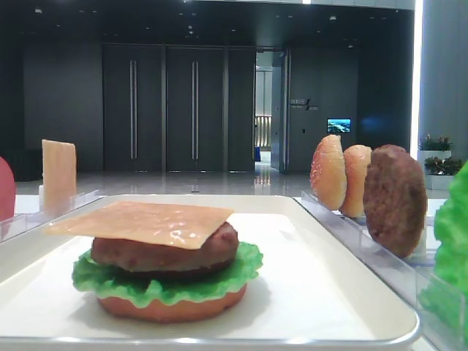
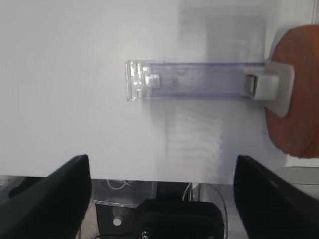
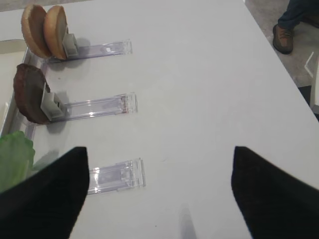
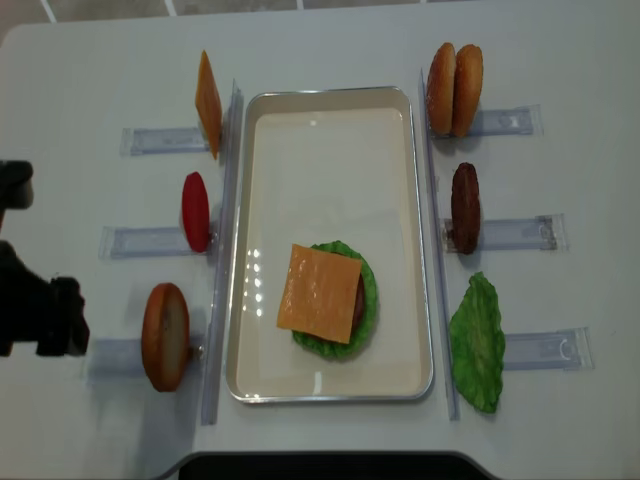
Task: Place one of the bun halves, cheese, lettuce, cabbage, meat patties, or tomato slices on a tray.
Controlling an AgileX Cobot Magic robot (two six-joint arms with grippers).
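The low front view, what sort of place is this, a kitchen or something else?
Probably a robot test bench in a lobby or showroom, not a kitchen. Dark tall double doors and a small lit wall screen stand behind, and the plastic toy burger sits on a white rectangular tray flanked by clear plastic racks.

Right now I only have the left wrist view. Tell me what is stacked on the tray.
Observer: On the tray, bottom to top: bun half, lettuce, meat patty, cheese.
Operator: List what is at the right-side racks.
Observer: Two upright bun halves, one spare patty, and a spare lettuce leaf.
Operator: Report the right gripper.
Observer: The right gripper is open and empty above bare table.
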